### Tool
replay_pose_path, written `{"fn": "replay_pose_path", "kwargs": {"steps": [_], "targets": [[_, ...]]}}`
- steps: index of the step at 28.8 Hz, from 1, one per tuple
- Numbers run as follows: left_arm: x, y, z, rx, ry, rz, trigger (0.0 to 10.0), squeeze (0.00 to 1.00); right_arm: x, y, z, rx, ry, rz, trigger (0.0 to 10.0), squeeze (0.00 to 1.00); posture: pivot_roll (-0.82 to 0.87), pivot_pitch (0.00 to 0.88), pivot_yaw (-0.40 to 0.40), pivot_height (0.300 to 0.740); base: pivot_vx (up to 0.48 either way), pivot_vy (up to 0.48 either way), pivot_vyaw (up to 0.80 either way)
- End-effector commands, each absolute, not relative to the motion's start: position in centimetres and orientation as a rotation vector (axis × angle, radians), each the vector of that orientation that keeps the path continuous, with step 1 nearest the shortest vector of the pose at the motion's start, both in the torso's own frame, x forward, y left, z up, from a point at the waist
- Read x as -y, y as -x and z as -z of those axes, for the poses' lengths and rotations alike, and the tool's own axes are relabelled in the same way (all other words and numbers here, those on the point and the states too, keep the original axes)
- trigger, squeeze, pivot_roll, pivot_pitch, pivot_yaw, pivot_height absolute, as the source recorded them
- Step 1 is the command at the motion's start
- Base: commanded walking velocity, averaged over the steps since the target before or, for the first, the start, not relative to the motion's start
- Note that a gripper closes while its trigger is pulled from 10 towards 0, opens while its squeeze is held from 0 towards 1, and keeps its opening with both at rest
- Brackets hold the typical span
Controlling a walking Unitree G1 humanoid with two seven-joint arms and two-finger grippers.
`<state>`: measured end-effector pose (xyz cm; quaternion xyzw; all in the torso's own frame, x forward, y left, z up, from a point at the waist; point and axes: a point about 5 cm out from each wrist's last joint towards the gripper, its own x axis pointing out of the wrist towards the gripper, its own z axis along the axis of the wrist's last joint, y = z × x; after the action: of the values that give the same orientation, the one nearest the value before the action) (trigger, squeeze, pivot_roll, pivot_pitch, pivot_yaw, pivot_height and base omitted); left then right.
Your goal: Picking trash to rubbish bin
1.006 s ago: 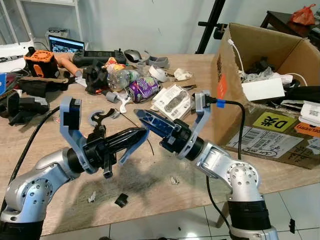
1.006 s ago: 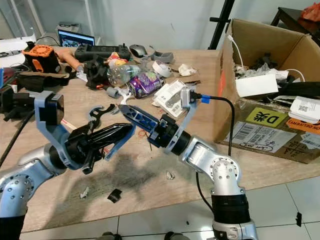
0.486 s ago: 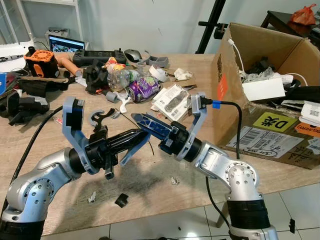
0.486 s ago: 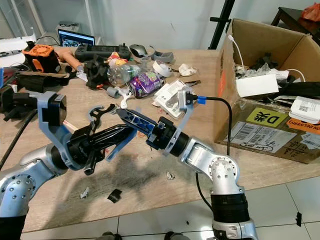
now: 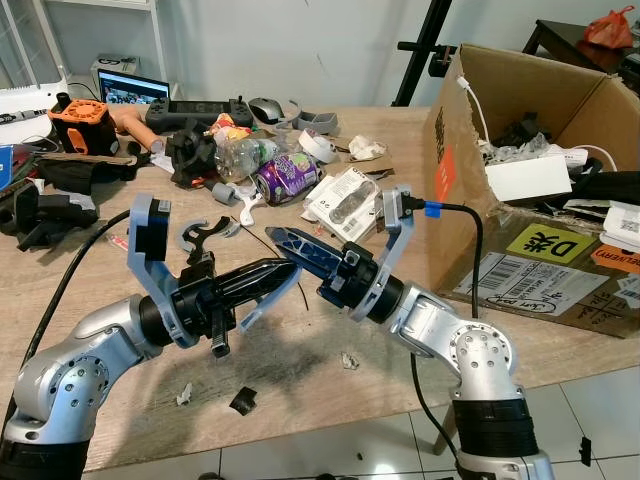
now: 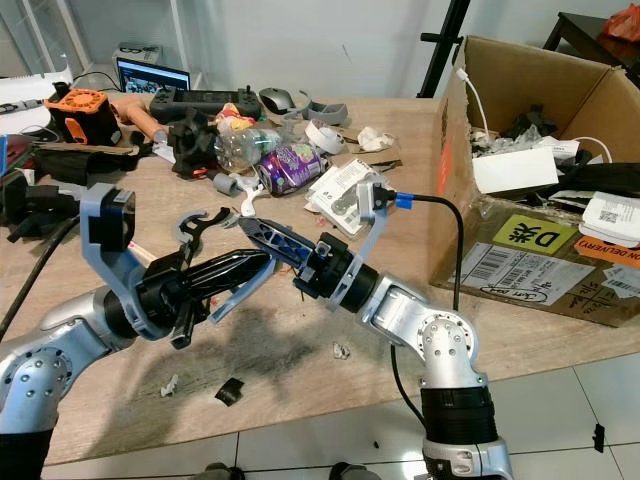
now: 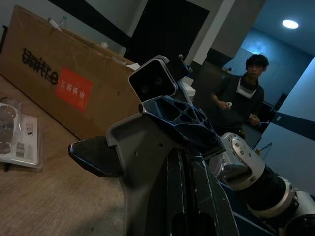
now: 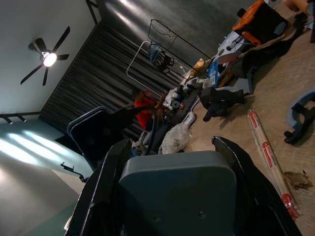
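Note:
Trash lies at the back of the wooden table (image 5: 330, 330): a crushed purple can (image 5: 285, 178), a clear plastic bottle (image 5: 240, 155), a blister pack (image 5: 345, 196) and crumpled paper (image 5: 365, 150). Small scraps (image 5: 242, 400) lie near the front edge. A big open cardboard box (image 5: 530, 255) stands on the right. My left gripper (image 5: 280, 270) hovers over the table's middle, shut and empty, pointing right. My right gripper (image 5: 285, 240) points left, its tip just above the left one's tip. Its two fingers (image 8: 106, 191) stand apart with a flat grey piece held between them.
Tools, a black clamp (image 5: 190, 150), an orange-and-black device (image 5: 80, 120), a controller (image 5: 195, 112) and a laptop (image 5: 130, 90) crowd the back left. A grey hook (image 5: 200, 235) lies by my left arm. A person (image 7: 243, 96) stands beyond the box.
Both grippers have barely moved, and their tips still nearly meet. Nothing was picked up and the trash has not moved.

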<state>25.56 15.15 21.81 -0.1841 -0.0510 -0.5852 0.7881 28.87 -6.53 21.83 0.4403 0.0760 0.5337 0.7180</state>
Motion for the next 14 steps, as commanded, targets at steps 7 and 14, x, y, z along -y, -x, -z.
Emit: {"fn": "replay_pose_path", "kwargs": {"steps": [7,14], "targets": [[-14.8,-26.2,-22.0,0.155,0.368,1.213,5.4,1.00,6.9,-29.4,-21.7,-0.171,-0.991,-1.148,0.0,0.00,0.06,0.162,-0.069,0.740,0.000,0.000,0.00],[-15.2,-26.6,-22.5,0.187,0.399,1.166,10.0,1.00,7.0,-29.8,-22.2,-0.149,-1.012,-1.144,0.0,0.00,0.06,0.194,-0.082,0.740,0.000,0.000,0.00]]}}
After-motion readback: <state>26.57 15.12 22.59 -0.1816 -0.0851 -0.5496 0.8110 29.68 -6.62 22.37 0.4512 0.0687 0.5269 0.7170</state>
